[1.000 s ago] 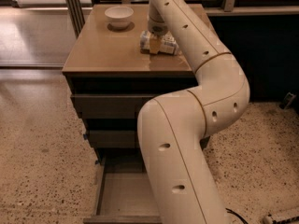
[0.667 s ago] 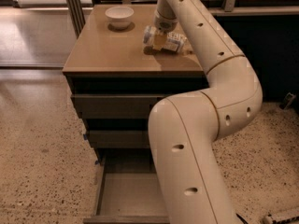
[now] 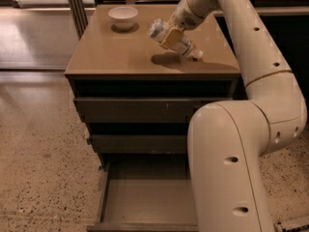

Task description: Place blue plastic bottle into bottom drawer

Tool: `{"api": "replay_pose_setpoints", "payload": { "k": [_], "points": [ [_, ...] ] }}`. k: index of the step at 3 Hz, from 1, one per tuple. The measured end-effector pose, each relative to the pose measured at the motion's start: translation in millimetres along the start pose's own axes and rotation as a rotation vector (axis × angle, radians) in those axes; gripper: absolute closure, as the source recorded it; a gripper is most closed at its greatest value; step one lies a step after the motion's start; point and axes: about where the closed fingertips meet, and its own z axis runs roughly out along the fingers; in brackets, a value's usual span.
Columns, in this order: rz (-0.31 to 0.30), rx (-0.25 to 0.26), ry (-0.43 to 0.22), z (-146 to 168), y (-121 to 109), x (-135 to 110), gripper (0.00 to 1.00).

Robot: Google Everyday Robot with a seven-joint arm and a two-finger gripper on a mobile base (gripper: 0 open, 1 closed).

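Note:
My gripper (image 3: 172,36) is above the middle of the cabinet top (image 3: 116,52) and is shut on the blue plastic bottle (image 3: 178,45). The bottle is lifted off the top and tilted, white cap down to the right, and its shadow lies on the wood below it. The bottom drawer (image 3: 145,202) is pulled open at the foot of the cabinet; its flat grey floor shows, and my arm hides its right part.
A white bowl (image 3: 123,17) stands at the back left of the cabinet top. Two shut drawers (image 3: 130,110) sit above the open one. My large cream arm (image 3: 231,149) fills the right foreground. Speckled floor lies to the left.
The gripper has lifted the bottle off the cabinet top and carried it to the right, tilting it.

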Motion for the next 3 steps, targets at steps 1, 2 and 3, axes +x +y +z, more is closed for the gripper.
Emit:
{"api": "replay_pose_setpoints", "payload": {
  "k": [1, 2, 3],
  "points": [
    [0.0, 0.0, 0.0, 0, 0, 0, 1.0],
    [-0.009, 0.0, 0.005, -8, 3, -17, 1.0],
    [-0.043, -0.007, 0.041, -28, 13, -48, 1.0]
  ]
}}
